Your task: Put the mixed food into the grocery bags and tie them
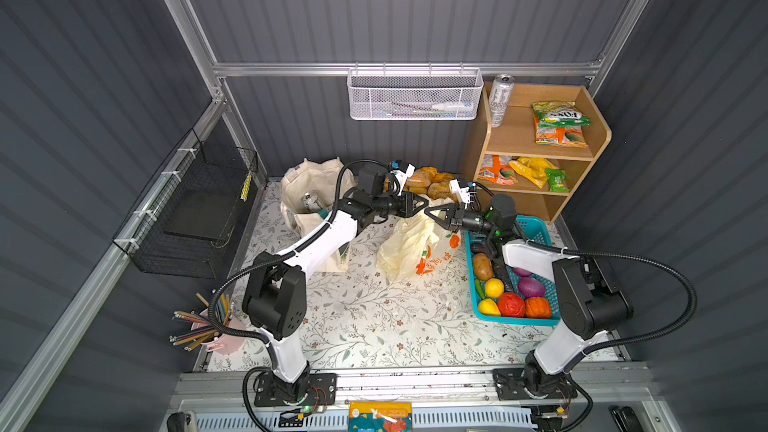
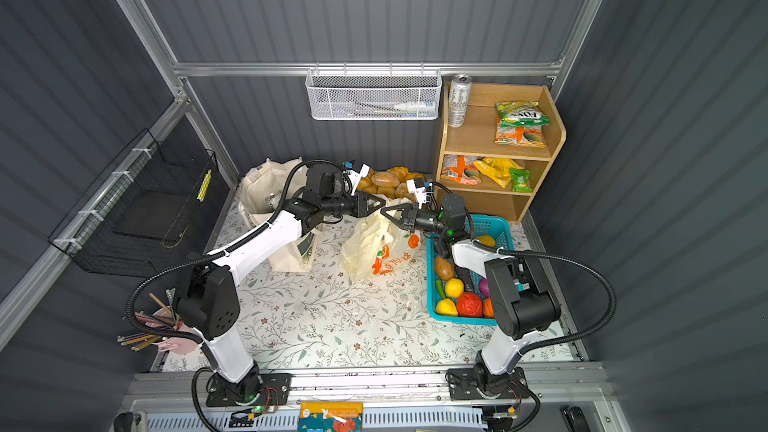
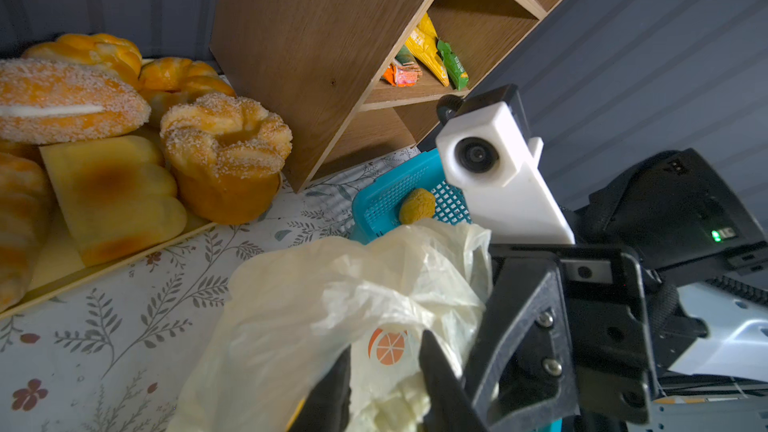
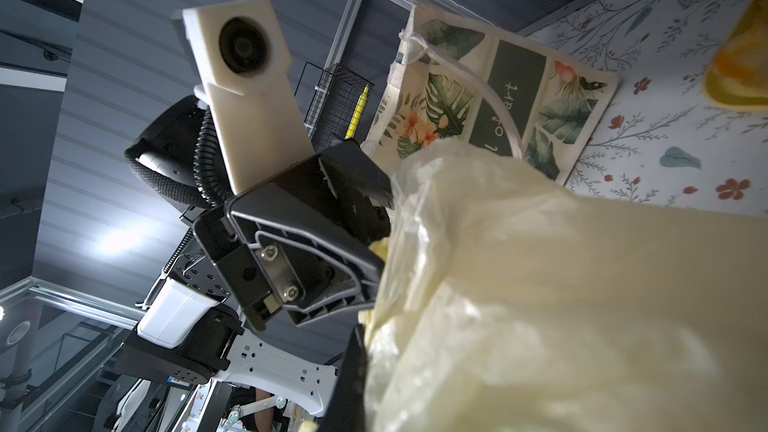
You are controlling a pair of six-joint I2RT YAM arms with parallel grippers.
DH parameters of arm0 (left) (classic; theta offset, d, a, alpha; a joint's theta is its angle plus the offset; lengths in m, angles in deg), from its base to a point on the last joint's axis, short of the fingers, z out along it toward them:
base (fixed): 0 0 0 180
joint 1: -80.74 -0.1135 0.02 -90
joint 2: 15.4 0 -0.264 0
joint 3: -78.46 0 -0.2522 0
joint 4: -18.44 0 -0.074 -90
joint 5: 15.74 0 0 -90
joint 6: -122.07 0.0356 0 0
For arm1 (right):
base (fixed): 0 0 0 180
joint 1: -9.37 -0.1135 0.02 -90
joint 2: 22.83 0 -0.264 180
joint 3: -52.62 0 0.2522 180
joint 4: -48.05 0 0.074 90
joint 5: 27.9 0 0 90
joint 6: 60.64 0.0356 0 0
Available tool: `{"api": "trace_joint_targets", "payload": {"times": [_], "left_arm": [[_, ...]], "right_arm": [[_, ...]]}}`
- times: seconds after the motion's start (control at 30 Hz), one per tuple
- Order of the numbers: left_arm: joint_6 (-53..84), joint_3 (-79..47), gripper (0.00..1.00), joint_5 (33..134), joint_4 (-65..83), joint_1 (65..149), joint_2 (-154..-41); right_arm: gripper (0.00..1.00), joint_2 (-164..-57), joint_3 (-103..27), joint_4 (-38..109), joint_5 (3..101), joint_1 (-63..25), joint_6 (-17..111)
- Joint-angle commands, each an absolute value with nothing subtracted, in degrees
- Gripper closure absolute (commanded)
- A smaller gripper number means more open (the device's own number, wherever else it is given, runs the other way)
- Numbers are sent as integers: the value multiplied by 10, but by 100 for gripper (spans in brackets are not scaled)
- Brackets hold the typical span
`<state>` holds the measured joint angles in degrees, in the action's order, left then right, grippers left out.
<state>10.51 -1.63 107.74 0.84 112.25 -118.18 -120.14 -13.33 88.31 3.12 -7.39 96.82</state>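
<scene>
The pale-yellow plastic bag [image 1: 409,249] [image 2: 370,249] with orange fruit print slumps mid-table. Its top is bunched between both grippers. My left gripper [image 1: 422,205] [image 3: 384,347] is closing on a wad of the bag's plastic [image 3: 311,305]. Facing it tip to tip, my right gripper [image 1: 430,213] [image 4: 365,351] is shut on the same bag [image 4: 561,305]; one of its fingers is hidden by the plastic. The cream tote [image 1: 307,184] [image 4: 478,89] stands at the back left with a can [image 1: 309,201] inside. Bread pieces [image 1: 432,182] [image 3: 224,151] lie on a tray behind the grippers.
A turquoise basket [image 1: 536,226] of toy produce, with a lemon [image 1: 493,287], sits under my right arm. A wooden shelf [image 1: 598,135] at the back right holds a can [image 1: 500,99] and snack packets. There is a black wire basket [image 1: 195,209] on the left wall and a pencil cup [image 1: 208,326] at the front left.
</scene>
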Motion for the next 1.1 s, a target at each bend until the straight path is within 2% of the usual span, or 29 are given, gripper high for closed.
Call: {"api": "trace_joint_targets", "payload": {"times": [0.0, 0.1, 0.17, 0.23, 0.3, 0.33, 0.43, 0.47, 0.53, 0.67, 0.83, 1.07], "left_arm": [[93, -23, 82, 1111, 32, 1122, -1183], [84, -29, 83, 1121, 43, 1122, -1182], [85, -34, 88, 1120, 47, 1122, -1178], [84, -38, 98, 1119, 52, 1122, -1175], [84, -40, 100, 1117, 54, 1122, -1173], [82, -40, 100, 1114, 55, 1122, -1173], [80, -45, 100, 1103, 61, 1122, -1169], [81, -46, 100, 1099, 59, 1121, -1169], [82, -50, 100, 1087, 56, 1119, -1169], [74, -62, 100, 1077, 75, 1113, -1169], [73, -62, 100, 1075, 82, 1109, -1169], [79, -80, 100, 1075, 78, 1106, -1169]], "right_arm": [[100, -1202, -140, 903, 24, -71, 961], [100, -1202, -140, 903, 25, -71, 961], [100, -1202, -140, 903, 26, -71, 961], [100, -1202, -140, 903, 25, -71, 961], [100, -1202, -139, 901, 24, -70, 961], [97, -1201, -139, 899, 23, -70, 961], [68, -1194, -129, 893, 20, -65, 960], [62, -1189, -124, 894, 21, -62, 961], [53, -1174, -108, 886, 20, -54, 960], [42, -1143, -72, 875, 17, -41, 960], [36, -1110, -17, 872, 20, -35, 958], [40, -1091, 21, 872, 14, -46, 959]]}}
